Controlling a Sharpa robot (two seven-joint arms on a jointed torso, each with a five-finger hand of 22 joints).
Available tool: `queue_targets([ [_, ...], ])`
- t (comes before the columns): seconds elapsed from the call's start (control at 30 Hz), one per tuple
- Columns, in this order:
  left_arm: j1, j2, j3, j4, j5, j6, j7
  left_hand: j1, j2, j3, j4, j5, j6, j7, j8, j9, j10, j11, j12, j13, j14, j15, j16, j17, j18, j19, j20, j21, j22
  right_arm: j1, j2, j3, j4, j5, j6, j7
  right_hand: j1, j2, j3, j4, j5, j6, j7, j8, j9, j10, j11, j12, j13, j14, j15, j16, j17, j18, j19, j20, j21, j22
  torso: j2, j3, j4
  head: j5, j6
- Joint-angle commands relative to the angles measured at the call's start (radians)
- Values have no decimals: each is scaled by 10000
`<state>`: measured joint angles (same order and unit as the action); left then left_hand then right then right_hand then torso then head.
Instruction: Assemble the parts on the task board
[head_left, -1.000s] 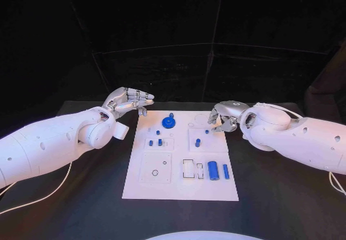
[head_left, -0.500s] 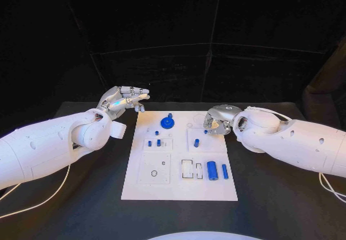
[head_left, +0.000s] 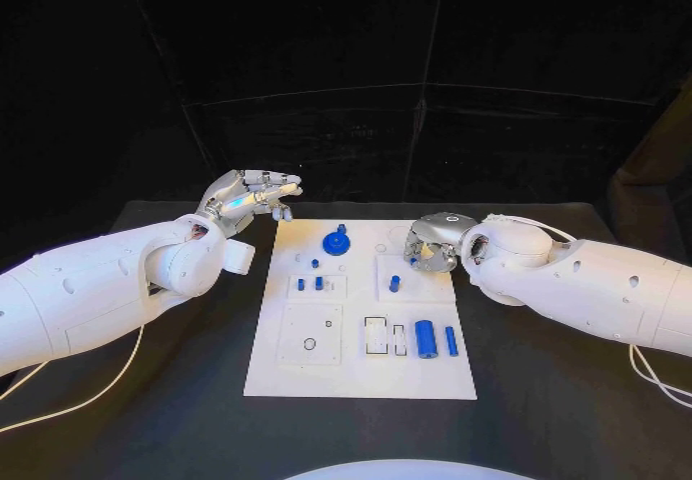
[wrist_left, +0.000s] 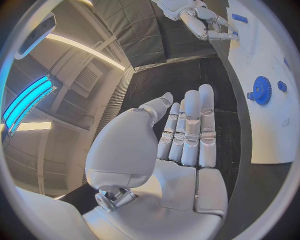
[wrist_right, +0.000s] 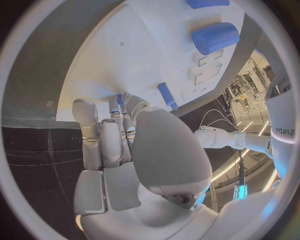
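The white task board (head_left: 361, 375) lies mid-table. On it are a blue gear (head_left: 336, 243), several short blue pegs (head_left: 394, 285), a thick blue cylinder (head_left: 426, 340) and a thin blue rod (head_left: 451, 343). My right hand (head_left: 433, 241) hovers low over the board's far right part. In the right wrist view its thumb and a fingertip pinch a small blue peg (wrist_right: 120, 99) that stands at the board (wrist_right: 125, 55). My left hand (head_left: 254, 196) is raised off the board's far left corner, fingers straight and together, holding nothing. The gear (wrist_left: 259, 90) lies beyond those fingers (wrist_left: 187, 130).
Black tabletop (head_left: 577, 400) surrounds the board on all sides. White rectangular recesses (head_left: 378, 337) sit beside the cylinder (wrist_right: 215, 37), and a square plate with a small oval hole (head_left: 310, 345) is at the near left. A white cable (head_left: 87, 395) trails under my left arm.
My right hand has slid left over the board's far right part and its fingertips have closed round the small peg. My left hand has risen slightly.
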<state>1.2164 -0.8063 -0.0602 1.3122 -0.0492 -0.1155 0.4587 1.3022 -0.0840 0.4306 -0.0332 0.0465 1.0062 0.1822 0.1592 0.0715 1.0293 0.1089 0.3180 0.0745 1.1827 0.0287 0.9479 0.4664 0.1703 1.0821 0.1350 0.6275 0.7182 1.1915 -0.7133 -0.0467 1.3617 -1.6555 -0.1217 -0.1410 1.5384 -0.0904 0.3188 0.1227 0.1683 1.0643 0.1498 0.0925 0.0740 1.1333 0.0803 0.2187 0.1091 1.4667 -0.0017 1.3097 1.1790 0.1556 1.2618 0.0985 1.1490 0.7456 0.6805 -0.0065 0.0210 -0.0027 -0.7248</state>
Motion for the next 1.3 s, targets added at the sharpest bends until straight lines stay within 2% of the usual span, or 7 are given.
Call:
queue_targets([
  [0.03, 17, -10, 6, 0, 98, 181, 91, 29, 80, -38, -19, 35, -3, 2, 45, -12, 13, 33, 41, -15, -48, 3, -34, -12, 128, -26, -32, -46, -9, 4, 32, -8, 5, 50, 382, 121, -77, -124, 187, -40, -50, 174, -25, 53, 26, 194, -50, -38, -50, 354, -74, 30, -3, -137, 87, 0, 85, 77, -3, -10, 3, -15, -22],
  [0.2, 17, -22, 5, -2, 98, 198, 65, 34, 84, -50, -26, 36, -28, 22, 42, -17, -14, 47, 43, -22, -62, 11, -48, -32, 125, -27, -29, -69, -27, -15, 56, -8, 0, 50, 432, 53, -161, -114, 459, -186, -75, 381, -87, 88, 41, 443, -115, -74, -120, 357, -140, 32, -38, -154, 132, -64, 162, 181, -12, -8, -2, -8, -42],
  [0.3, 17, -25, 4, 0, 98, 207, 60, 32, 84, -61, -28, 36, -42, 34, 42, -20, -32, 56, 44, -26, -71, 18, -57, -45, 123, -29, -27, -84, -38, -35, 61, -8, 12, -38, 290, -66, -72, 16, 760, -378, -344, 529, -125, 118, 55, 609, -155, -84, -148, 357, -186, 24, -78, -177, 194, -105, 257, 331, -16, -17, 4, -12, -60],
  [0.47, 17, -33, 4, 0, 99, 221, 51, 31, 85, -67, -28, 36, -49, 40, 43, -21, -41, 61, 45, -28, -76, 22, -62, -52, 122, -30, -25, -92, -44, -57, 34, -7, 62, -191, -247, -201, -39, 96, 1201, -647, -493, 631, -124, 102, 53, 745, -174, -138, -187, 354, -202, -10, -174, -214, 284, -144, 404, 557, -17, -12, 7, 2, -61],
  [0.7, 17, -53, 4, -15, 99, 202, 48, 24, 83, -85, -28, 35, -66, 52, 46, -23, -61, 72, 50, -32, -90, 31, -75, -70, 119, -34, -19, -114, -60, -68, -113, -4, 278, -233, -1341, -124, -369, -62, 1966, -1095, -496, 611, -61, -57, 4, 766, -119, -355, -292, 355, -155, 11, -249, -258, 358, -120, 619, 851, -19, -15, -1, -9, -48],
  [1.13, 18, -73, 3, -28, 99, 165, 44, 29, 69, -175, -57, 37, -259, 121, 24, -41, -292, 146, 37, -59, -176, 89, -140, -156, 108, -65, 20, -227, -142, -62, -693, 6, 1149, 119, -2067, -47, -589, -206, 2199, -1278, -498, 573, -34, -133, -13, 750, -88, -441, -325, 359, -133, 49, -251, -278, 390, -96, 726, 1004, -25, -24, -2, -61, -18],
  [1.3, 19, -102, 3, -15, 99, 167, 40, 31, 74, -197, -62, 37, -284, 131, 34, -39, -320, 156, 55, -56, -197, 98, -153, -176, 107, -74, 29, -253, -162, -52, -1064, 15, 1843, 282, -2308, -37, -623, -240, 2242, -1322, -486, 567, -30, -147, -15, 737, -82, -463, -334, 359, -130, 59, -249, -284, 402, -93, 756, 1050, -26, -29, 1, -54, -11],
])
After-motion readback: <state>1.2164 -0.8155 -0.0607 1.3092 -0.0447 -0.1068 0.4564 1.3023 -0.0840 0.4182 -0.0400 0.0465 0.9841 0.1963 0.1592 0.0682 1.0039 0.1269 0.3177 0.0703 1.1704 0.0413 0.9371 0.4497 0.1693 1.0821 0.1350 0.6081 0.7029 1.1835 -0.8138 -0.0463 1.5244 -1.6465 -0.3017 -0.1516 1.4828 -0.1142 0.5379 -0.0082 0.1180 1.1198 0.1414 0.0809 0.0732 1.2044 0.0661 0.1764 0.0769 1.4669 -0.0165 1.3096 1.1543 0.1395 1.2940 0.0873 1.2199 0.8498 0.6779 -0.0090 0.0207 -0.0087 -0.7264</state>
